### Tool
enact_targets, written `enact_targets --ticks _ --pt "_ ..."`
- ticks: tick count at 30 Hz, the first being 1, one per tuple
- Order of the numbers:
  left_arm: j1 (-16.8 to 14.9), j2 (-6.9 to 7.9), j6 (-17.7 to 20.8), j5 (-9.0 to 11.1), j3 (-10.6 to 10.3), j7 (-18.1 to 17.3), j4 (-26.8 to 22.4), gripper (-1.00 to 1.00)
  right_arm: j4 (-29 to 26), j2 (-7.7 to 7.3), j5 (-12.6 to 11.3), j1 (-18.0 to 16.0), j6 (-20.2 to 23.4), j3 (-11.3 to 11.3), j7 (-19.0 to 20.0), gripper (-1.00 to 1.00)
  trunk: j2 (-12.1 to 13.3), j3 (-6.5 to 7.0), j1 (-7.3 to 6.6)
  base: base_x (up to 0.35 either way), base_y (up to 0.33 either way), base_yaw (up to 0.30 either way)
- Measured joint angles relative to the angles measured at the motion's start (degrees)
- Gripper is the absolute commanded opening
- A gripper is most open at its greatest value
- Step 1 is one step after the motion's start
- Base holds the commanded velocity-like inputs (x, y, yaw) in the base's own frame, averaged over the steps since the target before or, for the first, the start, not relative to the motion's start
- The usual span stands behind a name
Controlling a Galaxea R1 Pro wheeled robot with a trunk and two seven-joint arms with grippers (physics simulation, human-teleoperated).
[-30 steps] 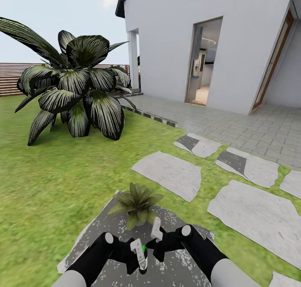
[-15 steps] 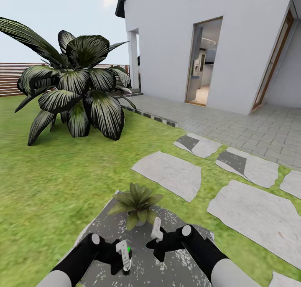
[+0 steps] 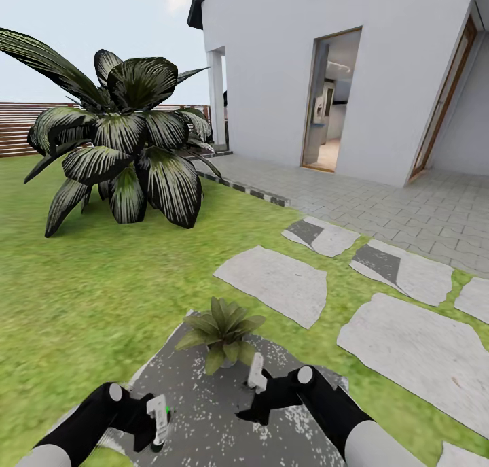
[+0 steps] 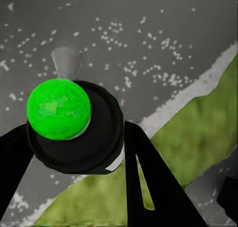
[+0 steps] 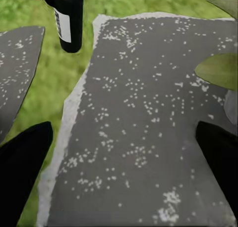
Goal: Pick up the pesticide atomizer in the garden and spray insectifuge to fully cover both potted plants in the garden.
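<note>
the left gripper [image 3: 157,423] sits at the lower left of the head view, clamped on the pesticide atomizer [image 3: 159,419], which stands roughly upright between the black fingers with its white head on top. in the left wrist view the atomizer [image 4: 74,125] appears from above as a dark round body with a bright green dot, over the speckled grey stepping stone [image 4: 163,48] and a strip of grass. the right wrist view catches the bottle [image 5: 68,16] hanging over the stone's edge.

the main risk, as i judge it, is aim: the bottle is off to the side of the potted plant [image 3: 221,331], so spray released here could land on the stone [image 3: 204,419] and not the leaves. which way the nozzle faces is hard to tell.

the right gripper [image 3: 252,392] is at lower centre, just short of the plant, its fingers spread wide and holding nothing; swinging it forward could knock the small pot.

further up the frame lie more stepping stones [image 3: 272,280], the lawn, a large striped-leaf shrub [image 3: 122,154] at upper left, and the white house [image 3: 353,66].
</note>
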Motion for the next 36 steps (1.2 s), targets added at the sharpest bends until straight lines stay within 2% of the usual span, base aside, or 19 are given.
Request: enact_targets --ticks 3,5,7,10,12,14,16,18,20,22,24,25,26,27,28,29,30,34,36 --pt "0.0 1.88 0.1 0.3 0.1 0.0 0.0 -1.00 0.1 -0.13 0.0 0.0 0.0 -0.1 -0.2 1.00 0.0 0.00 0.00 0.000 0.000 0.000" --pt "0.1 2.56 0.1 0.4 0.3 0.0 0.0 -1.00 0.3 -0.24 0.0 0.0 -0.1 -0.2 -0.6 1.00 0.0 0.00 0.00 0.000 0.000 0.000" --pt "0.1 2.88 0.4 0.4 0.4 0.3 0.0 -1.00 0.5 -0.63 -0.1 0.0 -0.2 -0.8 -3.3 1.00 0.0 0.00 0.00 0.000 0.000 0.000" --pt "0.2 2.95 0.7 0.4 1.0 0.6 0.5 -1.00 2.0 -2.00 -0.3 0.2 -0.4 -4.0 -11.2 1.00 0.0 0.00 0.00 0.000 0.000 0.000" --pt "0.1 2.66 0.7 0.5 3.5 0.7 1.3 -1.00 5.5 -2.49 -0.4 0.2 -1.2 -6.8 -16.5 1.00 0.0 0.00 0.00 0.000 0.000 0.000" --pt "0.1 2.46 0.8 0.6 7.3 0.8 2.0 -1.00 9.8 -2.72 -0.5 0.3 -4.1 -9.6 -20.7 1.00 0.0 0.00 0.00 0.000 0.000 0.000" --pt "0.1 2.36 0.9 0.9 11.8 0.9 2.3 -1.00 15.3 -3.25 -0.6 0.3 -10.3 -13.2 -25.2 1.00 0.0 -0.01 0.00 0.000 0.000 0.000" --pt "0.1 2.26 0.9 0.9 14.3 0.9 2.4 -1.00 18.4 -3.81 -0.7 0.3 -14.0 -15.4 -28.4 1.00 0.0 0.00 0.00 0.000 0.000 0.000" --pt "0.1 2.15 0.9 0.9 17.1 0.8 2.5 -1.00 22.4 -4.80 -0.1 0.4 -19.2 -18.5 -34.5 1.00 0.0 0.00 0.00 0.000 0.000 0.000" --pt "0.1 1.98 1.3 1.0 18.6 0.8 2.4 -1.00 25.0 -5.58 -0.3 1.4 -24.6 -20.0 -43.0 1.00 0.0 -0.01 0.00 0.000 0.000 0.000" --pt "0.1 1.79 2.6 1.2 18.8 0.9 2.4 -1.00 25.4 -5.68 -1.2 2.3 -25.6 -20.2 -46.8 1.00 0.0 0.00 0.00 0.000 0.000 0.000" --pt "0.1 1.66 4.2 1.3 18.8 0.9 2.3 -1.00 25.5 -5.73 -2.4 3.0 -26.1 -20.3 -49.0 1.00 0.0 -0.01 0.00 0.000 0.000 0.000" --pt "0.1 1.49 7.3 1.4 18.8 1.0 2.0 -1.00 25.6 -5.78 -5.8 4.3 -26.6 -20.4 -53.2 1.00 0.0 -0.01 0.00 0.000 0.000 0.000" --pt "-0.3 1.05 13.5 1.5 18.5 1.1 1.7 -1.00 25.7 -5.82 -11.0 6.1 -27.1 -20.5 -56.8 1.00 0.0 -0.01 0.00 0.000 0.000 0.000" --pt "-0.4 0.96 14.7 1.5 18.4 1.1 1.7 -1.00 25.6 -5.88 -12.2 6.4 -27.2 -20.4 -57.4 1.00 0.0 0.00 0.00 0.000 0.000 0.000" --pt "-0.5 0.92 15.8 1.5 18.4 1.1 1.7 -1.00 25.7 -6.14 -13.1 6.6 -27.3 -20.4 -57.7 1.00 0.0 0.00 0.00 0.000 0.000 0.000" --pt "-0.6 0.89 18.5 1.3 18.3 1.1 1.7 -1.00 25.7 -6.98 -14.1 6.8 -27.3 -20.5 -58.1 1.00 0.0 0.00 0.00 0.000 0.000 0.000" --pt "-1.2 0.53 26.7 1.3 17.9 1.1 1.3 -1.00 25.8 -7.76 -14.7 7.0 -27.3 -20.4 -58.2 1.00 0.0 0.00 0.00 0.000 0.000 0.000" --pt "-2.4 0.50 28.9 1.2 17.9 1.1 1.2 -1.00 25.8 -7.97 -14.8 7.0 -27.4 -20.4 -58.2 1.00 0.0 0.00 0.00 0.000 0.000 0.000"
